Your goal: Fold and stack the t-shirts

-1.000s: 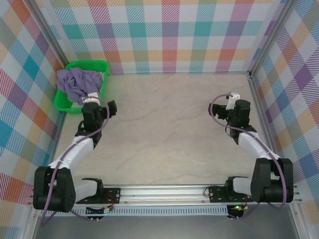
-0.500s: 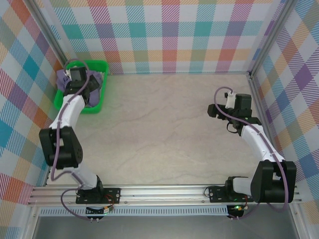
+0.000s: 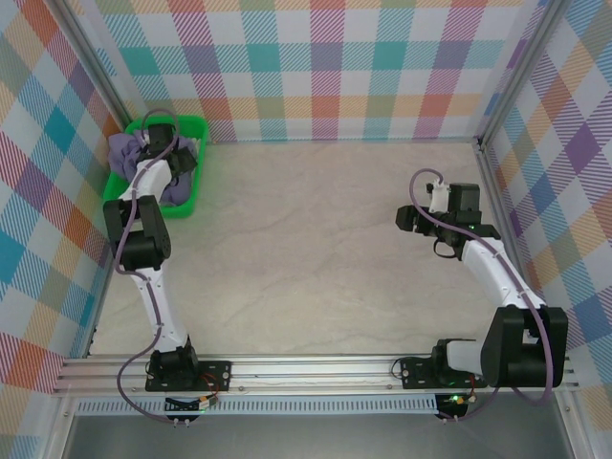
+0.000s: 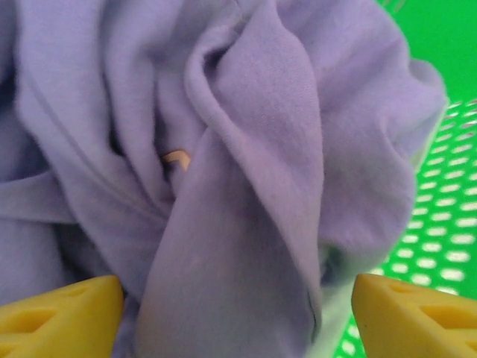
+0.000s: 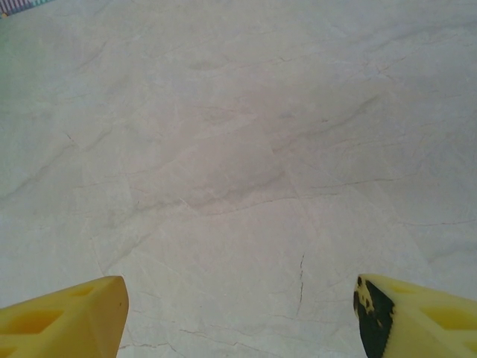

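Purple t-shirt (image 4: 246,149) bunched in green basket (image 3: 189,121), far-left corner of table (image 3: 316,249). Left gripper (image 4: 238,313): 2 fingers spread wide, right over the cloth, not clamped. Right gripper (image 5: 238,313): fingers apart, above bare table.

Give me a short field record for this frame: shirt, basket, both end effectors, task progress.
lavender t-shirt: crumpled in the green mesh basket
left end effector: open, straddling a fold of the shirt
right end effector: open, over the marble-look tabletop, holding nothing
progress: no shirt folded yet
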